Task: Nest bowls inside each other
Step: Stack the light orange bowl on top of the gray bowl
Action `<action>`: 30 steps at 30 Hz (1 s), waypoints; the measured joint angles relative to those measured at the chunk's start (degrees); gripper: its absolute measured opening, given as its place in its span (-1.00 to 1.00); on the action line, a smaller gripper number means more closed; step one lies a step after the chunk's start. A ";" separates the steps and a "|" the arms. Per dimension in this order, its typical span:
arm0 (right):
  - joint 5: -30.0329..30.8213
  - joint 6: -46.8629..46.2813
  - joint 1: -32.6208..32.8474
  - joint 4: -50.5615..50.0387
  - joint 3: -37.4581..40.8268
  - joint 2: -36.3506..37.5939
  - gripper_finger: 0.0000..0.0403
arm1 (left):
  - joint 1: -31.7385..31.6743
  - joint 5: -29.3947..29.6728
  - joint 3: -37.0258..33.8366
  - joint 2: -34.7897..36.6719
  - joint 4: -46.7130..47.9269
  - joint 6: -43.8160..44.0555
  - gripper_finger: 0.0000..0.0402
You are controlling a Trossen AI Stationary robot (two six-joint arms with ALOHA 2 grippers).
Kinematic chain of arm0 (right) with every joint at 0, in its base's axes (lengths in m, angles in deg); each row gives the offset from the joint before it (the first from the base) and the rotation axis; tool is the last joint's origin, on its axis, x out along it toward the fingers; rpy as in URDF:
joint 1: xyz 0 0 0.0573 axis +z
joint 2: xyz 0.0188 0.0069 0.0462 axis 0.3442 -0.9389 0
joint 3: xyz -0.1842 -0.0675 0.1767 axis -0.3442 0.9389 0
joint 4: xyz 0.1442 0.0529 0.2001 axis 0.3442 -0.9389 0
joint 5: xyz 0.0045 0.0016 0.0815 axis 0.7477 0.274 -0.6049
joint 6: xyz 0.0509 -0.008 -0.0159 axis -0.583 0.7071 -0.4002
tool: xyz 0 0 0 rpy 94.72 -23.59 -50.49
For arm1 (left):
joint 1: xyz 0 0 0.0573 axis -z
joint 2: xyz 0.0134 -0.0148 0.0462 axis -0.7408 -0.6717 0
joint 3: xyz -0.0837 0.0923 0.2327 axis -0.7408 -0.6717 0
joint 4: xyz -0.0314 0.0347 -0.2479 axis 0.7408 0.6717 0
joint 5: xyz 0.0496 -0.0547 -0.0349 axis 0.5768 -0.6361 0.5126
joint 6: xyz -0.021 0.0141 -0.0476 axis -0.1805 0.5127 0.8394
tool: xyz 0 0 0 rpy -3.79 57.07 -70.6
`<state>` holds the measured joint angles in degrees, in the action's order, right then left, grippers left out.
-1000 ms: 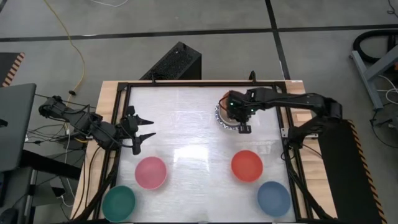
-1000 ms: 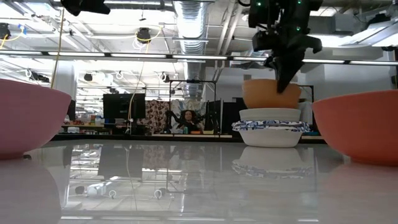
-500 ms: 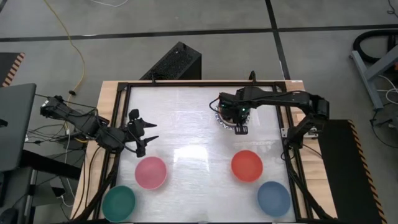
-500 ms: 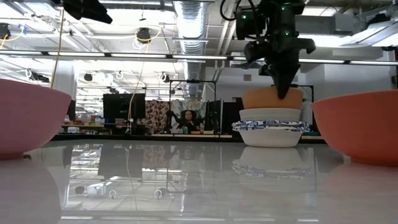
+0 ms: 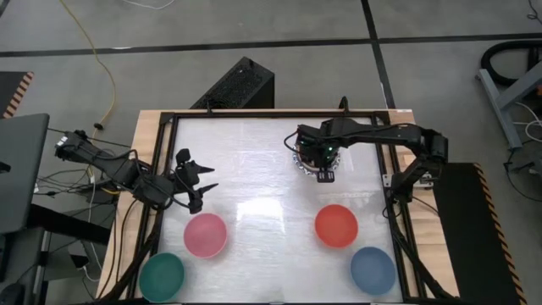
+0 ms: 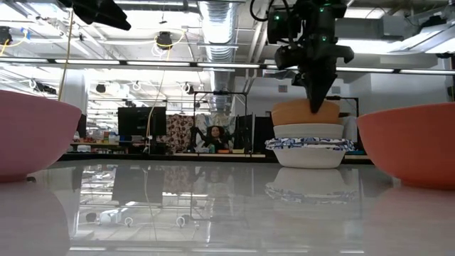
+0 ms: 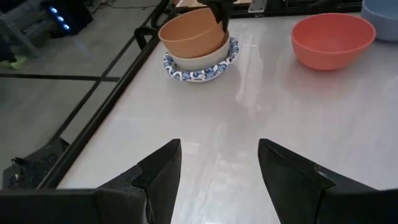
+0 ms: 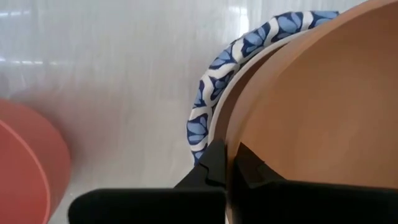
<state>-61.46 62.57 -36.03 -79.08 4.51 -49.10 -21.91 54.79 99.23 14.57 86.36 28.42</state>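
Three bowls are stacked at the table's far right. A white bowl with a blue patterned rim [image 6: 309,151] stands on the table, a cream bowl [image 6: 308,131] sits in it, and an orange bowl [image 6: 306,112] sits on top, slightly tilted. My right gripper [image 6: 316,96] points down and is shut on the orange bowl. At the table's left edge my left gripper [image 5: 199,185] hangs open in the air with nothing between its fingers [image 7: 158,177]. It is above and behind the pink bowl [image 5: 206,235]. My right gripper pinches the orange bowl's rim [image 8: 231,134] on its near-right side, with one finger [image 8: 211,165] outside the wall and one [image 8: 249,167] inside. The fingers come from above and point down. The bowl's lower part sits inside the cream bowl [image 7: 200,59].
A red bowl [image 5: 336,225] and a blue bowl [image 5: 373,270] stand near the front right. The pink bowl and a green bowl [image 5: 162,276] stand at the front left. A black frame [image 5: 161,169] rims the table. There is free room in the table's middle.
My right gripper has sunk and gone a little toward the table's left with the orange bowl. The bowl hung above the cream bowl and now sits lower, inside it. My left gripper has gone slightly toward the table's middle, still open.
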 joint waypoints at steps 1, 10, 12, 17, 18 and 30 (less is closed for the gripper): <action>0.00 -0.01 0.00 -0.03 0.00 0.00 -0.96 | 0.00 0.12 0.00 0.00 0.00 0.00 0.01; 0.10 -0.20 0.00 0.15 0.00 -0.07 -0.96 | 0.00 0.10 0.00 0.00 0.04 0.04 0.01; 0.74 -0.25 -0.02 0.19 0.05 -0.07 -0.96 | 0.02 0.10 0.00 0.00 0.07 0.04 0.01; 1.37 -1.52 -0.81 1.02 2.39 -0.02 -0.96 | 0.61 0.08 0.00 0.00 0.07 0.13 0.01; 1.54 -1.54 -0.81 1.00 2.67 -0.02 -0.96 | 0.84 0.09 0.00 0.00 0.07 0.13 0.01; 0.27 -1.48 -0.76 2.05 2.67 0.01 -0.96 | 1.99 1.69 0.00 0.00 -0.04 0.10 0.01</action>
<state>-61.19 61.08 -36.80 -77.04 7.18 -49.09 -19.92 56.48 99.23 14.57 86.32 28.53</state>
